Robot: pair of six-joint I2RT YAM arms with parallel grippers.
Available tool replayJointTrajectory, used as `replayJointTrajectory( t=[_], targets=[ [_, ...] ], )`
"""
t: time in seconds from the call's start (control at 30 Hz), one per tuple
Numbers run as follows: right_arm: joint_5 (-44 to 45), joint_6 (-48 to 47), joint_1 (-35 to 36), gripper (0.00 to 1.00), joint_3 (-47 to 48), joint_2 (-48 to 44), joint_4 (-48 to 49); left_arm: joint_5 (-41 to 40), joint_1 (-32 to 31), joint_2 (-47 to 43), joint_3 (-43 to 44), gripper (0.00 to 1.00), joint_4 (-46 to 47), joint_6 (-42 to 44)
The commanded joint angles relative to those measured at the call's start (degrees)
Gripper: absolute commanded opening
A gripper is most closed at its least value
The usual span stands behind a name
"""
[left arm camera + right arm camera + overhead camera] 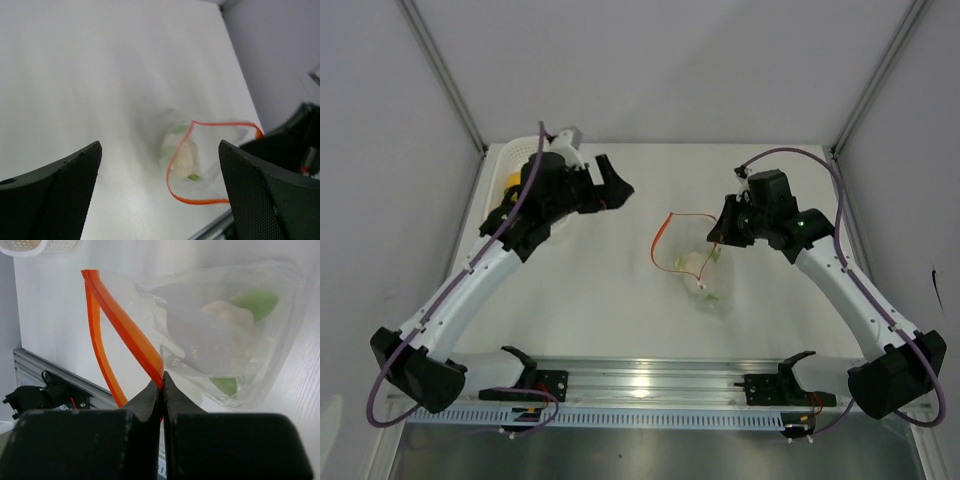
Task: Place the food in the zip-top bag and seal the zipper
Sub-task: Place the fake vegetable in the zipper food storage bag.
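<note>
Nearest: my right gripper (pixel 161 386) pinched shut on the zipper (pixel 125 325) at one end of the mouth; the strip loops open. Zip-top bag (pixel 705 285) lies mid-table, white-and-green food piece (pixel 184 157) inside. My left gripper (pixel 612 188) spread wide, empty, well apart from the bag's left edge. Bare table (pixel 630 260) between them; white basket (pixel 515 160) at far-left corner.

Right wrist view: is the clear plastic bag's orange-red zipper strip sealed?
No, the orange-red zipper strip gapes in a loop, one end pinched by the right tool.

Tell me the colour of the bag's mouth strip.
The strip is orange-red, clearest in the right wrist view.
</note>
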Motion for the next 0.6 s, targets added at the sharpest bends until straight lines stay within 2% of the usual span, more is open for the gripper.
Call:
replayJointTrajectory(
  t=[0.0, 0.03, 0.1, 0.17, 0.37, 0.57],
  targets=[
    [0.8, 0.4, 1.0, 0.0, -1.8, 0.3, 6.5, -7.7, 8.0, 3.8, 6.3, 0.99, -7.5, 1.8],
    [1.5, 0.3, 1.0, 0.0, -1.8, 0.5, 6.7, -8.5, 9.5, 5.5, 8.6, 0.99, -10.6, 2.3],
    [1.9, 0.4, 1.2, 0.0, -1.9, 0.5, 7.2, -15.4, 12.3, 8.1, 9.7, 1.0, -11.6, 2.6],
    [2.0, 0.8, 1.4, 0.0, -1.7, 0.6, 7.1, -18.0, 14.6, 10.7, 9.4, 1.0, -11.5, 1.2],
    [2.8, -0.2, 1.8, 0.0, -2.1, 0.6, 7.7, -24.8, 22.0, 13.8, 1.3, 0.97, 2.5, -0.8],
    [2.8, -2.0, 1.9, 0.0, -2.4, 1.2, 8.0, -31.6, 26.3, 25.9, 10.0, 0.98, 2.3, 2.6]
  ],
)
